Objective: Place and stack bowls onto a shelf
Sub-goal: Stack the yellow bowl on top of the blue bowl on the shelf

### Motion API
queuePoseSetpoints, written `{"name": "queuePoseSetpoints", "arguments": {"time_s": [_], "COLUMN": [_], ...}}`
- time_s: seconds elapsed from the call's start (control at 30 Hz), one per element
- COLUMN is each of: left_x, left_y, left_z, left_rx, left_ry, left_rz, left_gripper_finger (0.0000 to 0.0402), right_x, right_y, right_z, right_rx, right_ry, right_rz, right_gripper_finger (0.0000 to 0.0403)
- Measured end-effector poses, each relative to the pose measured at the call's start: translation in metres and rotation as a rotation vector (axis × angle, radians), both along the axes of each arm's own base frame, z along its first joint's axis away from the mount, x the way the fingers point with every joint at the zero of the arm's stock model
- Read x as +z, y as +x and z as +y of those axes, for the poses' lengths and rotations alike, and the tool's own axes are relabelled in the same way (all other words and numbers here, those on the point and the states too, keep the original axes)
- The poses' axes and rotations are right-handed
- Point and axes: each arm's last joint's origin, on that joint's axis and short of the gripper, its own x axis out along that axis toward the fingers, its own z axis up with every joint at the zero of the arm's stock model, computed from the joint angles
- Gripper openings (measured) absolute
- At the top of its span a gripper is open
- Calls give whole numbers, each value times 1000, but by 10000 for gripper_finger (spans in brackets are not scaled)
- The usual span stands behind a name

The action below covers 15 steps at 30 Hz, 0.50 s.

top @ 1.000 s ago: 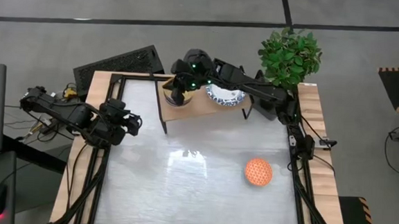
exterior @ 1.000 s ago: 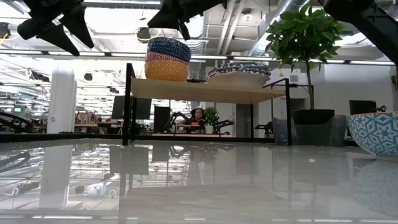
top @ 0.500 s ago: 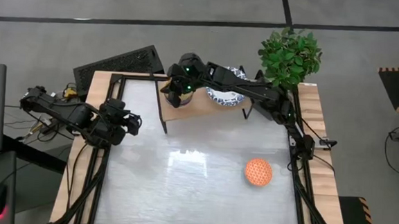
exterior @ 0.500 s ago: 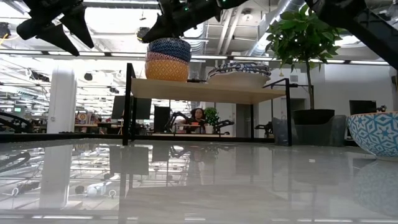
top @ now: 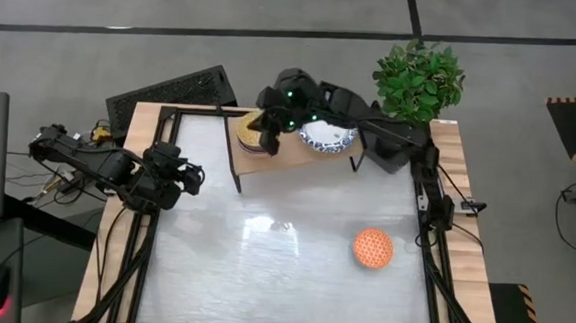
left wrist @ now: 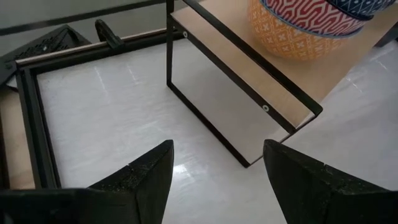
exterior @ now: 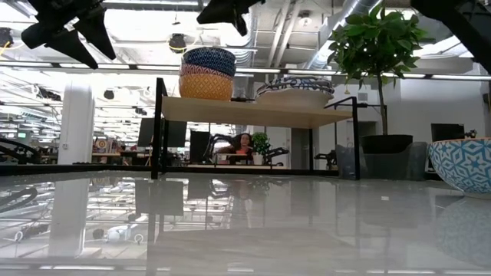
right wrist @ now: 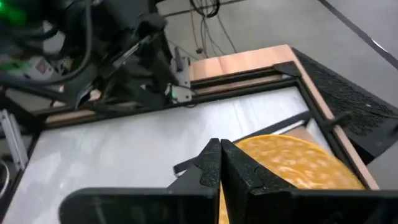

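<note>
The light-wood shelf point(top: 293, 154) stands at the table's far side. On its left end is a stack of small bowls point(exterior: 207, 73): yellow-orange at the bottom, orange-red in the middle, dark blue on top. On its right end is a stack of wide white bowls point(top: 327, 137) with blue rims. A light blue bowl point(exterior: 462, 163) with an orange inside point(top: 372, 247) rests on its base on the table at the right. My right gripper point(right wrist: 221, 163) is shut and empty, above the small stack point(top: 253, 134). My left gripper point(left wrist: 214, 180) is open and empty at the table's left edge point(top: 182, 178).
A potted green plant point(top: 418, 79) stands at the far right corner behind the shelf. The black frame rails point(top: 433, 241) run along the table's sides. The white table top point(top: 262, 260) in front of the shelf is bare apart from the one bowl.
My right gripper dipped to the rim of the top dark blue bowl, then rose again and drew back a little toward the table's right. The stacks of bowls stand as before.
</note>
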Motion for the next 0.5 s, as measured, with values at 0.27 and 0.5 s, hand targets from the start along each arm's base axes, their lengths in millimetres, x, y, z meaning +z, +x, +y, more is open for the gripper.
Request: {"name": "queuePoseSetpoints", "arguments": {"time_s": [0.27,0.5], "left_x": [0,1], "left_y": [0,3], "left_z": [0,-1], "left_rx": [0,31], "left_ry": [2,-28], "left_rz": [0,-61], "left_gripper_finger": [232,232], "right_x": [-17,-22], "right_y": [29,30], "right_z": [9,13], "right_rx": [-44,-41], "right_ry": [-94,-101], "right_rz": [-71,-37], "right_gripper_finger": [24,25]}}
